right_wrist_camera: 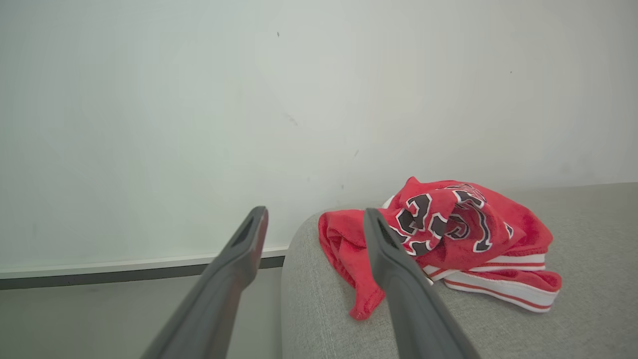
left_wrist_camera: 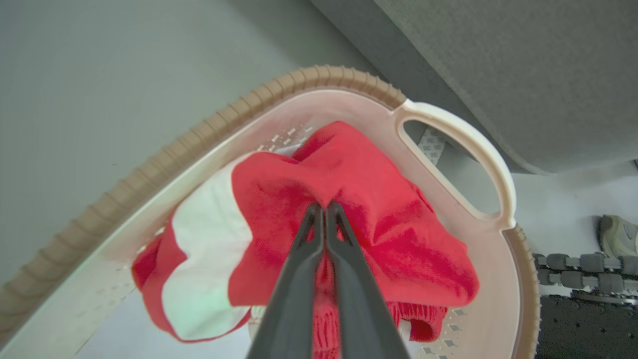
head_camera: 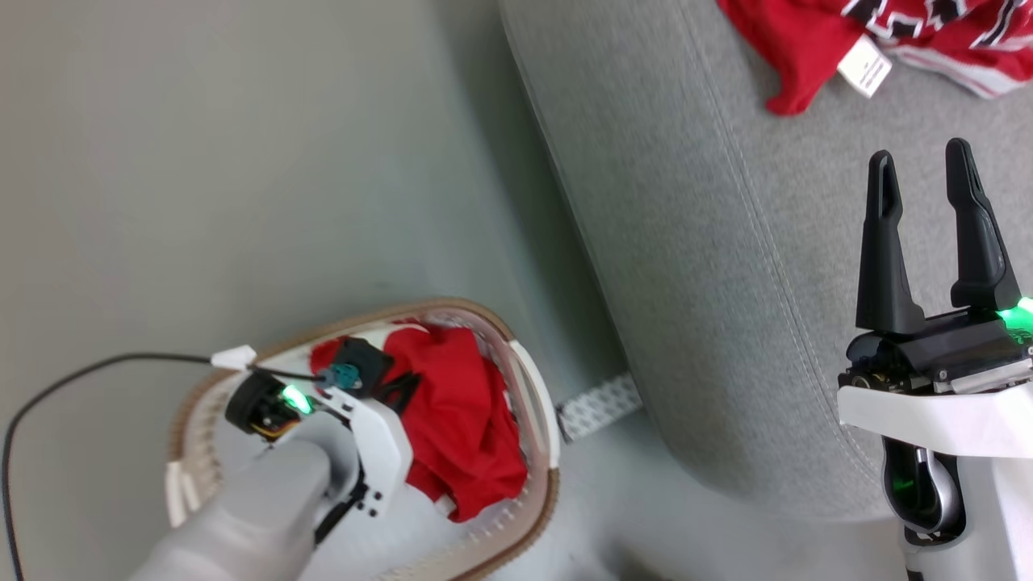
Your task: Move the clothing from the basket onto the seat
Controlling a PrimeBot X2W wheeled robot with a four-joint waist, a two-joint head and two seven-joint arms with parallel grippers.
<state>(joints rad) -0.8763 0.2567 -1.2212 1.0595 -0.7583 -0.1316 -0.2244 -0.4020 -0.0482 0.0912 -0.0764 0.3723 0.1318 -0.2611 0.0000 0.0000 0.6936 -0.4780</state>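
Observation:
The white basket with its brown rim (head_camera: 529, 387) stands on the floor beside the grey seat (head_camera: 694, 266). Red clothing (head_camera: 464, 428) lies bunched inside it. My left gripper (head_camera: 403, 389) reaches down into the basket; in the left wrist view its fingertips (left_wrist_camera: 324, 205) are shut on a raised fold of the red garment (left_wrist_camera: 379, 199), which has a white panel (left_wrist_camera: 204, 249). Another red jersey (right_wrist_camera: 448, 232) with black-and-white lettering and striped trim lies on the seat (right_wrist_camera: 573, 239), its white tag (head_camera: 863, 66) showing. My right gripper (head_camera: 922, 168) hovers open over the seat, holding nothing.
A black cable (head_camera: 81, 375) runs across the grey floor to my left wrist. A white perforated strip (head_camera: 597, 407) lies on the floor between basket and seat. A shoe (left_wrist_camera: 618, 237) and grey rollers (left_wrist_camera: 583, 271) sit beside the basket. A pale wall (right_wrist_camera: 299, 99) stands behind the seat.

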